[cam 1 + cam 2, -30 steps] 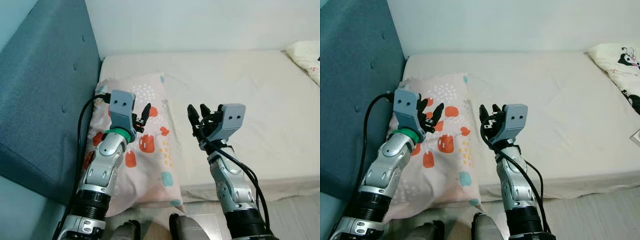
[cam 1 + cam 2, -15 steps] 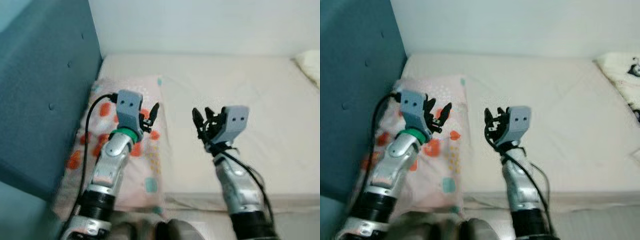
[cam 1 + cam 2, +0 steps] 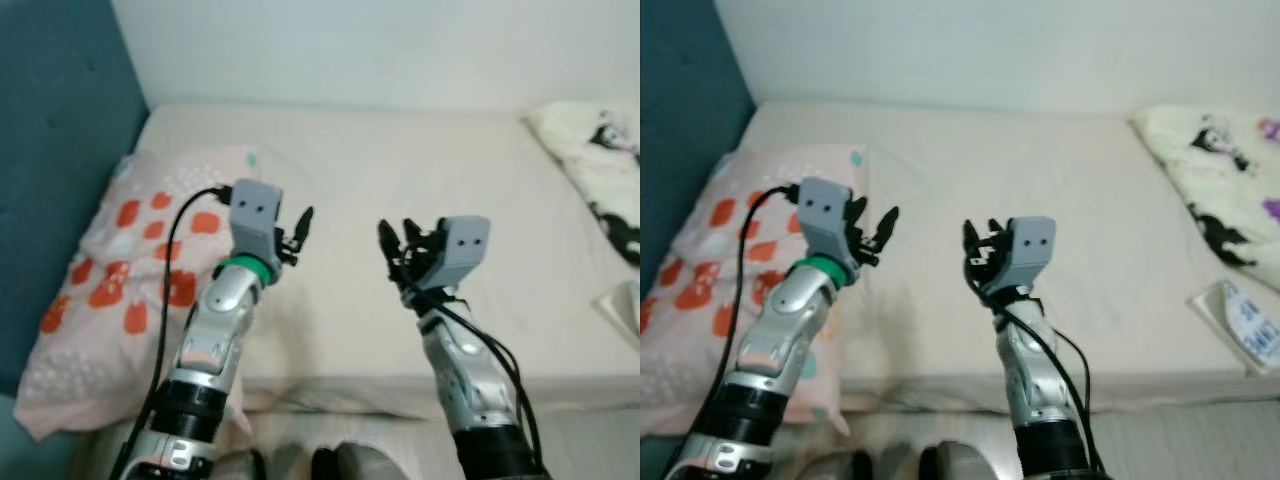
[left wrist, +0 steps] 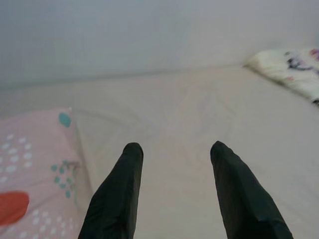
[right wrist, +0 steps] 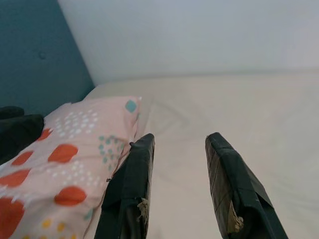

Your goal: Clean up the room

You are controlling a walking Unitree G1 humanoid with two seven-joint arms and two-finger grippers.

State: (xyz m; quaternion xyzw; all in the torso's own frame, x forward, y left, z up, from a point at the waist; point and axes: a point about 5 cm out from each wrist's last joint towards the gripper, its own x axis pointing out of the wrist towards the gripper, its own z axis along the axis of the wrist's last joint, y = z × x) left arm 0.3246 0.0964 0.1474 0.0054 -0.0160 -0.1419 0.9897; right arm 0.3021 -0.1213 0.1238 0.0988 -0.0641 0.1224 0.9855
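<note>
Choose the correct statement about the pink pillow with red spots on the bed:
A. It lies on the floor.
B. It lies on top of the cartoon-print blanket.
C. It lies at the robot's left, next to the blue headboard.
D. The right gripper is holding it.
C: the pink pillow lies on the mattress at the robot's left, beside the blue headboard, and both grippers are open with nothing in them.

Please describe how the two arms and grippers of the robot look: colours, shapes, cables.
Both arms are silver and jointed, with black lower sections. Each ends in a grey boxy wrist housing and black fingers: left gripper, right gripper. The left wrist has a green ring. Black cables run along both.
</note>
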